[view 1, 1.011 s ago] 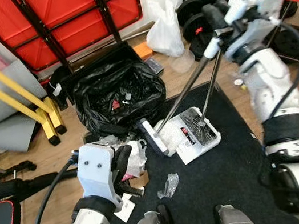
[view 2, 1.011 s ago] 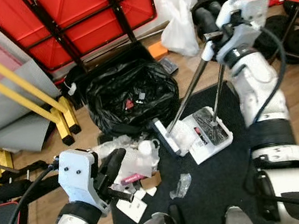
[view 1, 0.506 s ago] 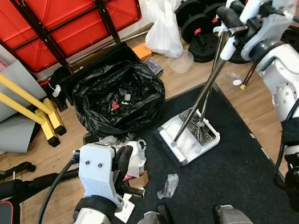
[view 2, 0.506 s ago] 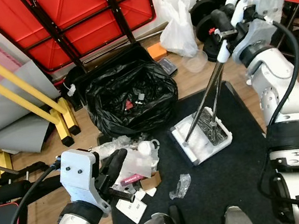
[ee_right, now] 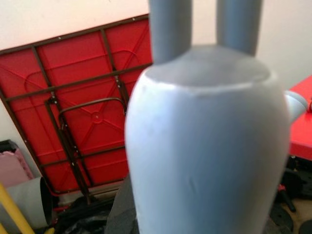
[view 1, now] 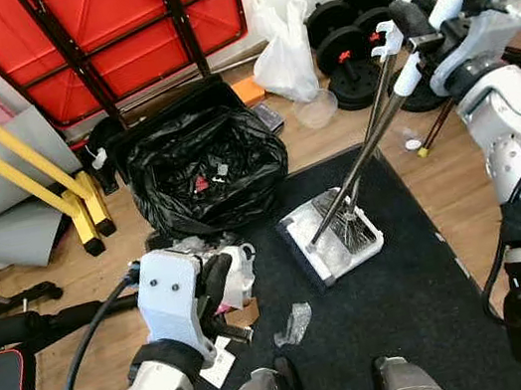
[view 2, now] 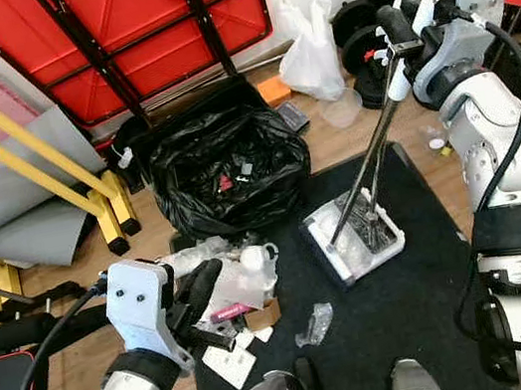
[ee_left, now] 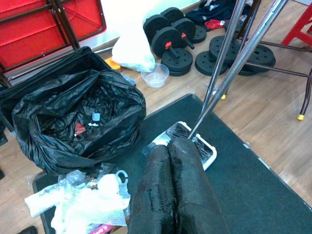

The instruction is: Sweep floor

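Wood floor (view 1: 351, 134) is carrying a dark mat (view 1: 412, 310). White dustpan (view 1: 335, 242) is sitting on the mat, clear wrapper (view 1: 293, 323) lying near it. Open black trash bag (view 1: 206, 169) is resting on the floor beside the mat, with a litter pile (view 2: 225, 282) lying at the mat's edge. Dumbbell weights (view 1: 348, 33) and a white plastic bag (view 1: 283, 49) are sitting by the wall.

home gym room, dumbbells (view 1: 343, 24), folded red table (view 1: 101, 36)

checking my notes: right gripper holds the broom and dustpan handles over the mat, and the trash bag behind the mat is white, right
Not quite: the trash bag is black, as the left eye view shows. The rest stands: the right gripper holds the broom and dustpan handles together, with the dustpan down on the dark mat.
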